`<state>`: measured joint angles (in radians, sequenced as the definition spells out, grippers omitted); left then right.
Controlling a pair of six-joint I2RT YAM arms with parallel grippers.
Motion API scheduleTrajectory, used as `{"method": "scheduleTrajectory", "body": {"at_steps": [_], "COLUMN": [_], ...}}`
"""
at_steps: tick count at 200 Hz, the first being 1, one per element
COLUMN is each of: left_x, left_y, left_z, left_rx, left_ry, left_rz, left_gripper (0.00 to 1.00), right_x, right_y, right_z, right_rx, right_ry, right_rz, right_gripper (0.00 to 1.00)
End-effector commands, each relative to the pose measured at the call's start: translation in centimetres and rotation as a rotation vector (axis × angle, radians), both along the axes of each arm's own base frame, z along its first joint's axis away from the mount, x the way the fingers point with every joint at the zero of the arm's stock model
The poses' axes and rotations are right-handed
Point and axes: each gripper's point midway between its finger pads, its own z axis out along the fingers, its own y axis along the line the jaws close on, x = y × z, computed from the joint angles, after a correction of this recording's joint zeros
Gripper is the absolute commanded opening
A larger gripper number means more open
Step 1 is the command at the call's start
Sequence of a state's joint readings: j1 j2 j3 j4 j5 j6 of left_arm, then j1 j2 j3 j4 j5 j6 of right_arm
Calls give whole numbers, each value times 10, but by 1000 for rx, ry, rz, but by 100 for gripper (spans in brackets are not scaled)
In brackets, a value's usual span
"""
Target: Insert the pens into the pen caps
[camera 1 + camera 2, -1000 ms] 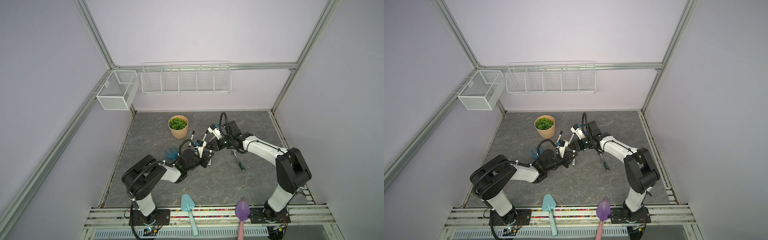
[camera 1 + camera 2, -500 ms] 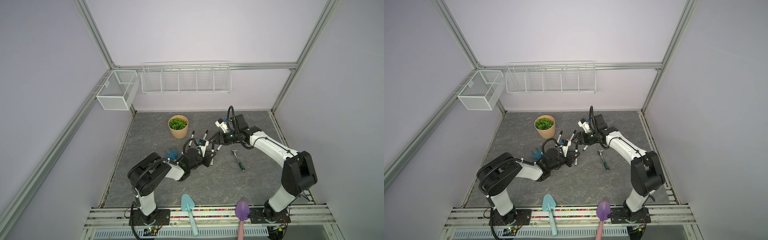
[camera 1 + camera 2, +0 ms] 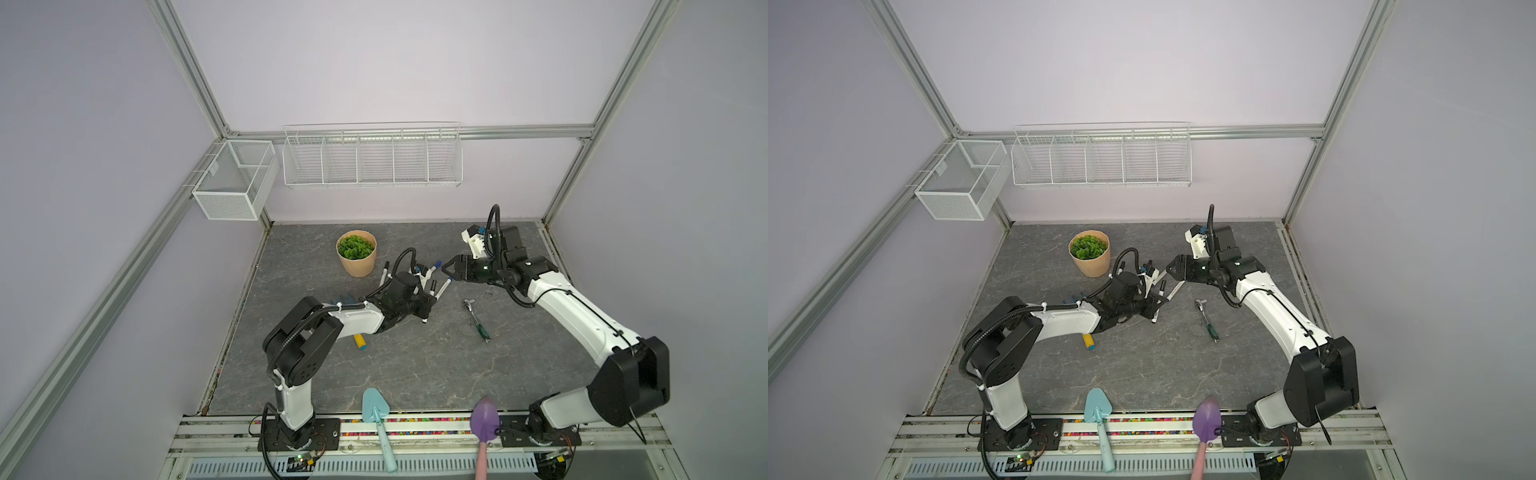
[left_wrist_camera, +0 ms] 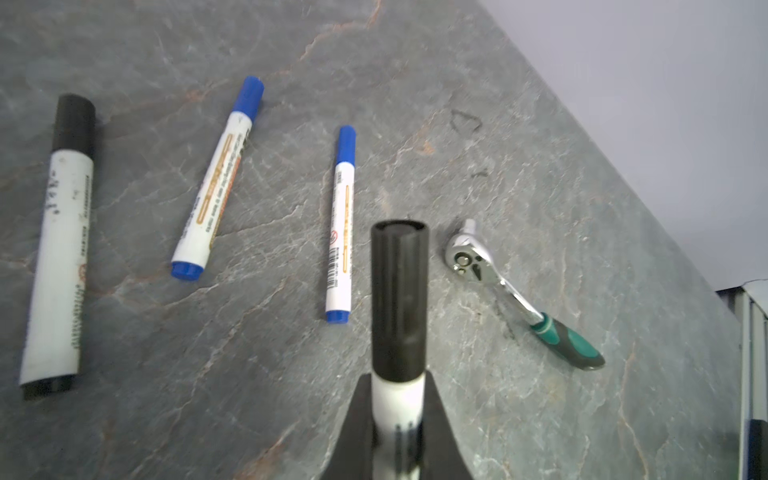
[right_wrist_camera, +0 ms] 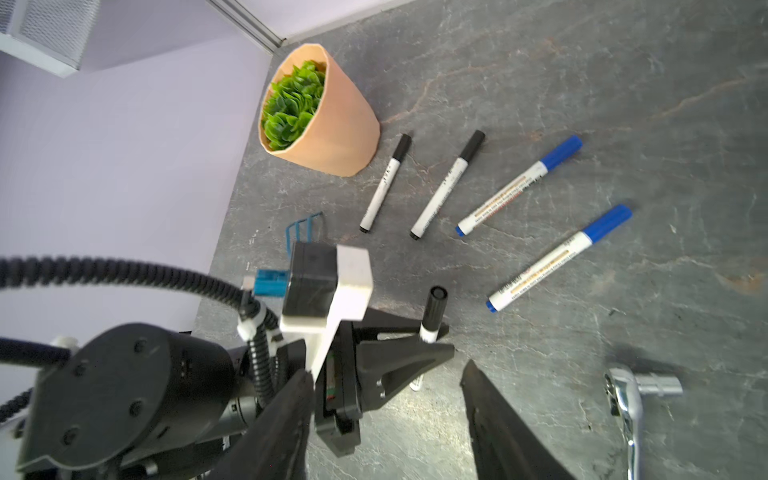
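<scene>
**Fifth pen capped in the left pincer; right pincer empty at one o'clock**

The left pincer [image 4: 397,415] is closed tight on the white barrel of the held pen [image 4: 397,390]. Its black cap [image 4: 399,299] sits on the end, with no gap visible where cap meets barrel. In a top view the right pincer [image 3: 448,268] stands with jaws parted and nothing between them, apart from the pen.

Four more pens lie on the surface [image 3: 415,365], all capped: two black-capped pens [image 5: 384,183] beside the pot [image 5: 324,116] and two blue-capped pens [image 5: 517,187] next to them. In both top views they form a loose row, long axes running roughly from seven to one o'clock.

Key relation: the held pen is carried cap-end up, leaning toward one o'clock in a top view, so its long axis points at the right pincer. The left pincer is the nearer one to the cap. Any final seating push would probably run down this axis. Otherwise the left arm need only lay the pen down, with the ratchet [image 4: 519,291] at three o'clock to avoid.
</scene>
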<state>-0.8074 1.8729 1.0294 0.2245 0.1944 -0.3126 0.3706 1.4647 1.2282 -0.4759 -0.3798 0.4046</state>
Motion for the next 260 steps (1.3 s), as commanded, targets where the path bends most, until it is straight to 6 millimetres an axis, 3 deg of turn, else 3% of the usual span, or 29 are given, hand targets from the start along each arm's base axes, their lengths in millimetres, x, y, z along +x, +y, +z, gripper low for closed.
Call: {"method": "scheduleTrajectory", "body": {"at_steps": [1, 34, 58, 80, 118, 161, 181, 193, 207, 231, 240, 244, 246, 260], "left_x": [-12, -7, -7, -7, -8, -3, 3, 6, 13, 20, 22, 23, 23, 27], "left_y": [29, 41, 46, 47, 43, 41, 45, 53, 78, 151, 186, 202, 210, 269], "left_z": [-57, -76, -81, -77, -60, -19, 24, 58, 101, 162, 176, 179, 180, 182], "left_rx": [229, 321, 346, 351, 308, 217, 143, 93, 58, 74, 96, 108, 113, 162], "left_ry": [152, 172, 179, 174, 138, 32, -71, -158, -264, -466, -521, -532, -534, -536], "left_rz": [16, 50, 61, 63, 36, 50, 90, 135, 255, 531, 646, 690, 709, 872], "left_gripper": [2, 13, 30, 39, 46, 48, 48, 49, 50, 59, 78, 96, 100, 99], "right_x": [-6, -5, -4, -4, -4, -1, 5, 11, 14, 6, 2, 2, 1, -5], "right_y": [-11, -12, -14, -14, -15, -24, -52, -81, -119, -178, -187, -190, -193, -214], "right_z": [-12, -16, -15, -18, -23, -16, -9, -4, 8, 17, 2, -2, -6, -33], "right_rx": [-40, -52, -55, -52, -60, -95, -195, -295, -418, -605, -668, -697, -712, -806], "right_ry": [28, 31, 24, 31, 41, -1, -77, -153, -272, -444, -497, -521, -525, -492], "right_rz": [-33, -31, -31, -25, -21, -47, -132, -239, -373, -603, -602, -604, -610, -682], "right_gripper": [61, 60, 60, 59, 59, 59, 59, 60, 62, 77, 80, 98, 91, 89]}}
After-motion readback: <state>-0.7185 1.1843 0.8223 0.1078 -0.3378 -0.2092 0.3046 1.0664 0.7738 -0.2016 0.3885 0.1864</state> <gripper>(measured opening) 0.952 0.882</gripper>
